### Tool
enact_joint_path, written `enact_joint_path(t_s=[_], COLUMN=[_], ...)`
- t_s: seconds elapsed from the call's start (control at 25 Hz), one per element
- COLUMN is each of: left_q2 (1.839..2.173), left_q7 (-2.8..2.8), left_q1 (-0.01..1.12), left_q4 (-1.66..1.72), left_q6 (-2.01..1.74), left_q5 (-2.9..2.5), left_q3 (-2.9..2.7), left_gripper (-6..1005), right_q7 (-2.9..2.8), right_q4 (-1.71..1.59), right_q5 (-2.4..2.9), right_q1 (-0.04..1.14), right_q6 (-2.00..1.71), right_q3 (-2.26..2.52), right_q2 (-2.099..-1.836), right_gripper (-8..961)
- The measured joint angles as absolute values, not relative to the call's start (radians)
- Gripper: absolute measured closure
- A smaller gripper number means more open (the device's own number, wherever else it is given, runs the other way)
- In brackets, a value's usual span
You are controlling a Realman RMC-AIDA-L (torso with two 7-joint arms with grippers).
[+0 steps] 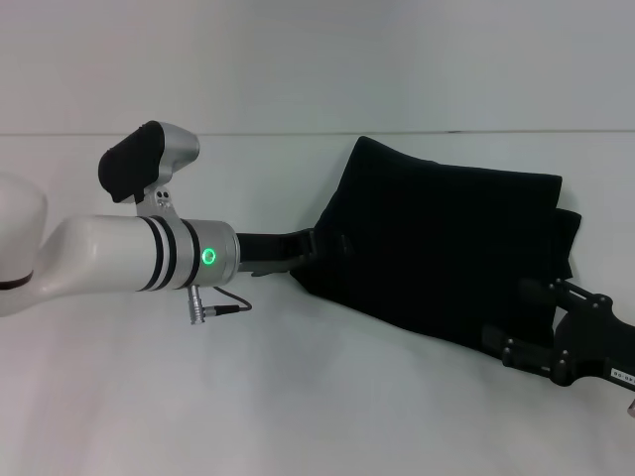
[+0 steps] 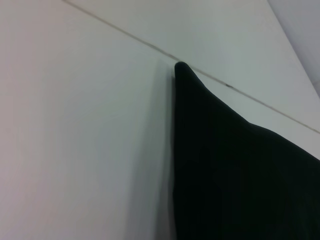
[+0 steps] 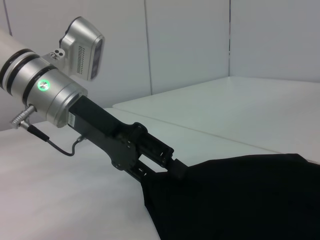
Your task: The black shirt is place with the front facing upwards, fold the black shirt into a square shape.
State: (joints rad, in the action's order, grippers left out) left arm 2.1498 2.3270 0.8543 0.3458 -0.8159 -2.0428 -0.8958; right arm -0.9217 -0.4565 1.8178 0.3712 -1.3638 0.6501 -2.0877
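The black shirt [image 1: 446, 248] lies partly folded on the white worktop [image 1: 298, 397]. The left tool [image 1: 319, 243] is about to close on its near-left edge; the right tool [image 1: 541, 327] is open at the right hem. Best carry both edges over together, level and taut, so the fold lands square.

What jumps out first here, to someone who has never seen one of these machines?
A big black shirt, partly folded, lies on the white table. The left gripper, on a white arm with a green light, is about to close on the shirt's left edge. The right gripper sits at its near right corner.
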Motion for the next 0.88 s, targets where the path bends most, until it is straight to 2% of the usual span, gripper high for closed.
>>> enact_joint_path(t_s=[0.48,0.68,0.76,0.88], left_q2=[2.147,2.135,2.124,2.100], left_q7=[2.326,2.320,2.317,2.300], left_q1=[0.858,0.850,0.838,0.811], left_q4=[0.347,0.345,0.345,0.345], left_q6=[-0.813,-0.831,-0.845,-0.874], left_q5=[-2.043,-2.014,-1.992,-1.936], left_q3=[-0.896,-0.895,-0.894,-0.893], left_gripper=[501,741,961,962], right_q7=[-0.923,-0.924,-0.922,-0.921], right_q4=[-0.460,-0.460,-0.460,-0.461], right_q5=[1.815,1.812,1.812,1.811], right_q1=[0.371,0.373,0.376,0.381], right_q6=[-1.365,-1.368,-1.368,-1.368], right_q3=[0.649,0.649,0.649,0.647], right_q2=[-2.088,-2.088,-2.088,-2.088], right_gripper=[64,65,65,65])
